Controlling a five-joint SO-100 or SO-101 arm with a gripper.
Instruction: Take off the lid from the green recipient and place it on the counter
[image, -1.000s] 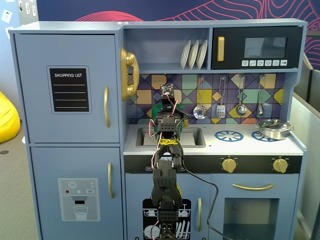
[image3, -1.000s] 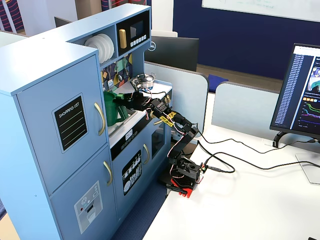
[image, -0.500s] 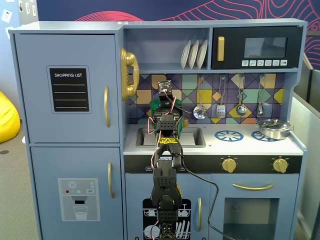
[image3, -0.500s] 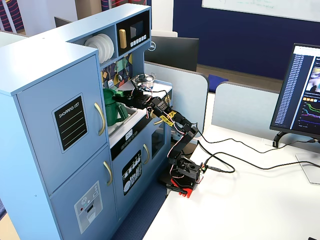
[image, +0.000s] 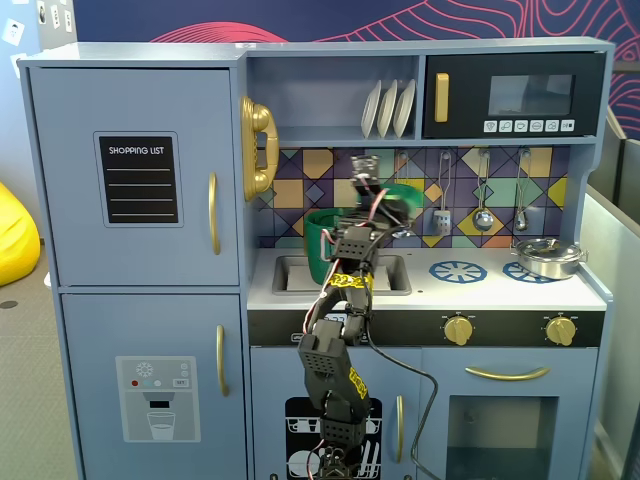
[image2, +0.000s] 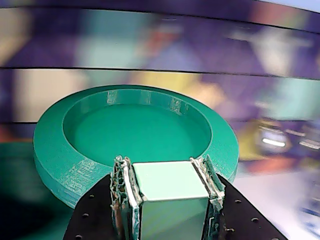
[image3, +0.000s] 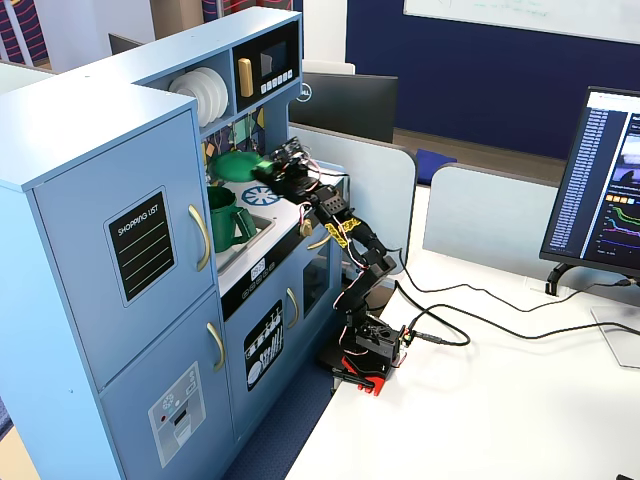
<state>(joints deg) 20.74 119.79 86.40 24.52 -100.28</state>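
The green recipient (image: 322, 248) stands open-topped in the sink basin, also seen in the other fixed view as a green recipient (image3: 224, 220) with a handle. My gripper (image2: 167, 167) is shut on the pale square knob of the lid (image2: 135, 130), a round green disc with a raised rim. In the front fixed view the lid (image: 405, 196) hangs in the air, right of and higher than the recipient, above the counter (image: 490, 290). From the side the lid (image3: 235, 165) is level with the gripper (image3: 266, 166).
A silver pot (image: 548, 257) sits on the right burner ring, and a blue burner ring (image: 457, 271) lies bare beside the sink (image: 290, 272). Utensils (image: 483, 215) hang on the backsplash. The shelf with plates (image: 388, 107) is overhead.
The gripper has lifted the lid off the recipient and carried it up and to the right in the front fixed view. The recipient now stands uncovered.
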